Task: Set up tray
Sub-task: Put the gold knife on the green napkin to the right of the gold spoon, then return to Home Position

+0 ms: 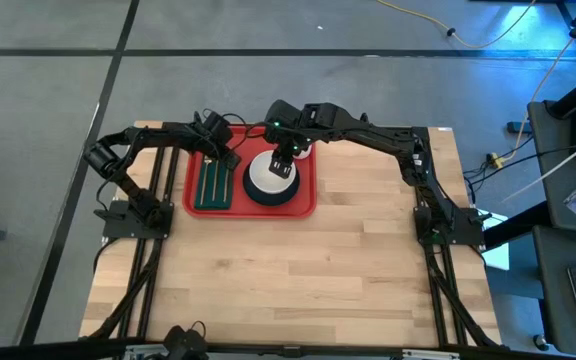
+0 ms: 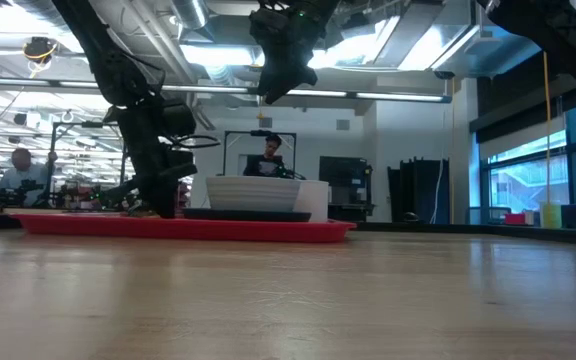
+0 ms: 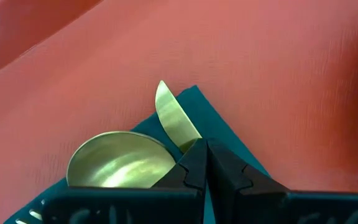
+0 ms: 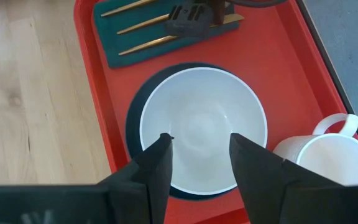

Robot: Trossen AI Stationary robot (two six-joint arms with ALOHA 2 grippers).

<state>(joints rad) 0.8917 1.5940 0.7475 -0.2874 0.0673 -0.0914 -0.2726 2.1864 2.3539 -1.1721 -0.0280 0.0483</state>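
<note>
Red tray (image 1: 308,203) holds bowl (image 1: 271,175), green napkin (image 1: 214,185)

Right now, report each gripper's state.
Left gripper: shut, down on the napkin by the cutlery.
Right gripper: open, above the bowl, holding nothing.

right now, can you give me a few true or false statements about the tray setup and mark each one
1. The white bowl sits on a dark plate on the red tray. True.
2. The cutlery lies on bare wood. False: it lies on the green napkin on the tray.
3. The right tool is open above the bowl. True.
4. The left tool is wide open. False: it is shut, over the napkin.
5. The mug stands off the tray. False: it is on it.
</note>
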